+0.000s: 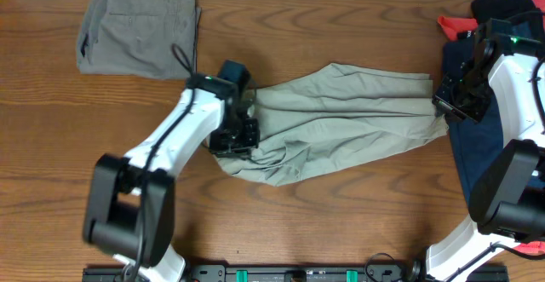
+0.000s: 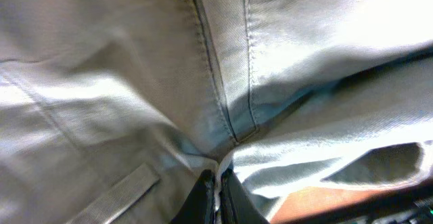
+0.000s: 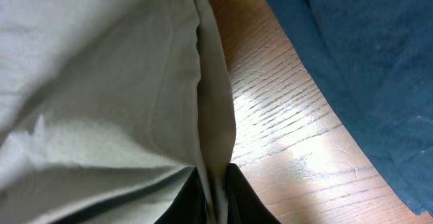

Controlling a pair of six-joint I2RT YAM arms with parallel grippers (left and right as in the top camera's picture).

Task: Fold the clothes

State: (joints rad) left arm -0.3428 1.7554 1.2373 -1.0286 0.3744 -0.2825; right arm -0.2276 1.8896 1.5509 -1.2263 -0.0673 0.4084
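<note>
The khaki-beige shorts lie stretched across the middle of the table between both arms. My left gripper is shut on their left end; in the left wrist view its black fingers pinch a fold of the khaki cloth beside a belt loop. My right gripper is shut on the right end; in the right wrist view a hem of the shorts runs down between its fingers. A grey-olive pair lies folded at the back left. A dark navy pair lies under the right arm.
Something red and something black lie at the back right corner next to the navy pair. The wooden table shows bare in front of the shorts. The navy cloth lies close beside my right gripper.
</note>
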